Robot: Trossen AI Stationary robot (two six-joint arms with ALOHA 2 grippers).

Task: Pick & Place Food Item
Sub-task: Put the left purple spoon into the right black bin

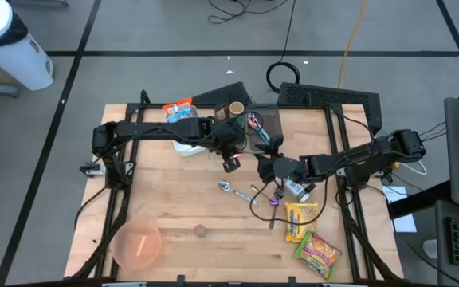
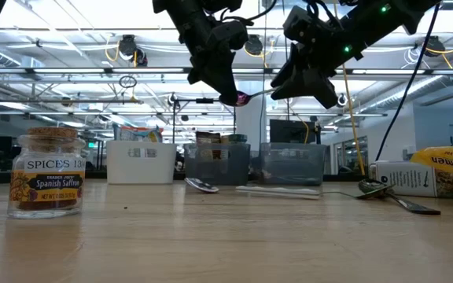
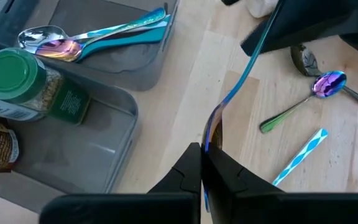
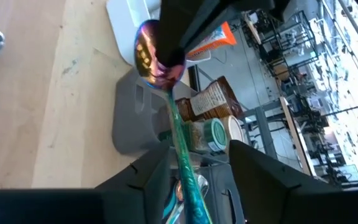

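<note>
A spoon with an iridescent purple bowl (image 4: 148,53) and a teal handle (image 3: 244,74) hangs in the air above the table's middle, between my two grippers. My left gripper (image 1: 231,164) is shut on its bowl end. My right gripper (image 4: 194,158) is open. Its fingers stand on either side of the handle, with a gap to one finger. In the low view the spoon (image 2: 256,93) runs about level from my left gripper (image 2: 228,90) to my right gripper (image 2: 285,82). My left gripper pinches the spoon between its two shut fingers (image 3: 197,168) at the bowl end, where the handle curves into the bowl (image 3: 214,124). The bowl's tip (image 2: 241,98) pokes out below the fingers. The spoon is lifted clear of the table, its handle reaching toward my right gripper.
On the table lie a silver spoon (image 1: 225,186), a green-handled spoon (image 1: 274,199), a blue-and-white-handled spoon (image 1: 245,194), two ramen packets (image 1: 301,220), a pink bowl (image 1: 138,243) and a spice jar (image 1: 200,231). Grey trays (image 3: 123,106) at the back hold jars and more spoons.
</note>
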